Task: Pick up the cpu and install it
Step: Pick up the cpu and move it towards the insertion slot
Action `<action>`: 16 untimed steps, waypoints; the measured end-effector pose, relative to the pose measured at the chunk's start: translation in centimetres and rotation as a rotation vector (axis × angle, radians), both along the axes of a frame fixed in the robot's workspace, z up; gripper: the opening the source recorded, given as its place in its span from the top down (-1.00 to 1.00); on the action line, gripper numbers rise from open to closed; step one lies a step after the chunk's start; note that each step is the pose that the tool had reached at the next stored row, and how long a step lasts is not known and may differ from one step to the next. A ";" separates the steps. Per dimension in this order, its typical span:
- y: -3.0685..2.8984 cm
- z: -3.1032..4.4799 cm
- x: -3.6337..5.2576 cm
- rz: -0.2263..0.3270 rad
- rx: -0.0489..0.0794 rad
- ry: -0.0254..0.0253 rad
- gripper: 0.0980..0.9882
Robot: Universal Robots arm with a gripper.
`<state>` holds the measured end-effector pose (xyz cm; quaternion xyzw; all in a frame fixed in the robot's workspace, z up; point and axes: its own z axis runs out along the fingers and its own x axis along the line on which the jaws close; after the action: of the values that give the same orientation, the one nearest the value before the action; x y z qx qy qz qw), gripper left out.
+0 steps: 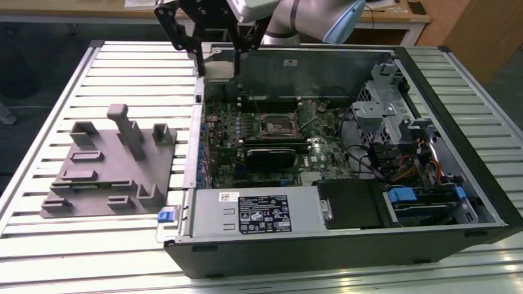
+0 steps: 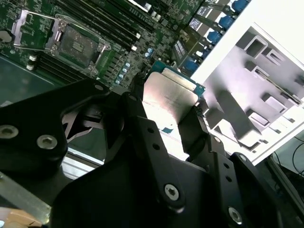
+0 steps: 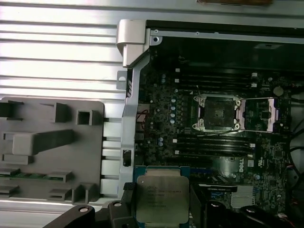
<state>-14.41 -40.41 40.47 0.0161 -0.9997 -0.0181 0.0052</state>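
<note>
Jaws of gripper clamped on cpu, gripped by opposite edges, metal top visible in both wrist views. Chip aloft over case edge, between grey fixture and motherboard.

Step judged: carry to socket; pickup done, install not.

Socket frame hinged open, recess bare. Seating calls for chip level, square to recess.

Hazards: case walls, memory slots flanking socket. Table carries everything.

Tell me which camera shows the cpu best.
First wrist view: the cpu faces it squarely, silvery top plain. The second wrist view sees the cpu tilted between the jaws; the exterior view gives a small pale plate at the jaws.
</note>
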 end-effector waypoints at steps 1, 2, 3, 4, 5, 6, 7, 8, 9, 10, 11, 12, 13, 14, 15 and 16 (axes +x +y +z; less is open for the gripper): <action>0.00 0.00 0.13 0.000 0.000 0.0000 0.00; 0.01 0.00 0.25 0.000 0.000 0.0000 0.00; 0.01 -0.01 0.38 0.000 0.000 0.0001 0.00; 0.01 -0.01 0.50 0.000 0.000 0.0000 0.00; 0.01 -0.02 0.61 0.000 0.000 0.0000 0.00; 0.02 -0.02 0.73 0.000 0.000 0.0000 0.00; 0.02 -0.02 0.85 0.000 0.000 0.0000 0.00; 0.02 -0.03 0.96 0.000 0.000 0.0000 0.00; 0.02 -0.03 1.07 0.000 0.000 0.0000 0.00; 0.02 -0.04 1.18 0.000 0.000 0.0000 0.00; 0.03 -0.04 1.30 0.000 0.000 0.0000 0.00; 0.03 -0.04 1.41 0.000 0.000 0.0000 0.00; 0.03 -0.04 1.53 0.000 0.000 0.0000 0.00; 0.03 -0.05 1.65 0.000 0.000 0.0000 0.00; 0.04 -0.05 1.75 0.000 0.000 0.0000 0.00; 0.04 -0.05 1.86 0.000 0.000 0.0000 0.00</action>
<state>-12.54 -40.37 40.42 0.0161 -0.9997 -0.0181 0.0052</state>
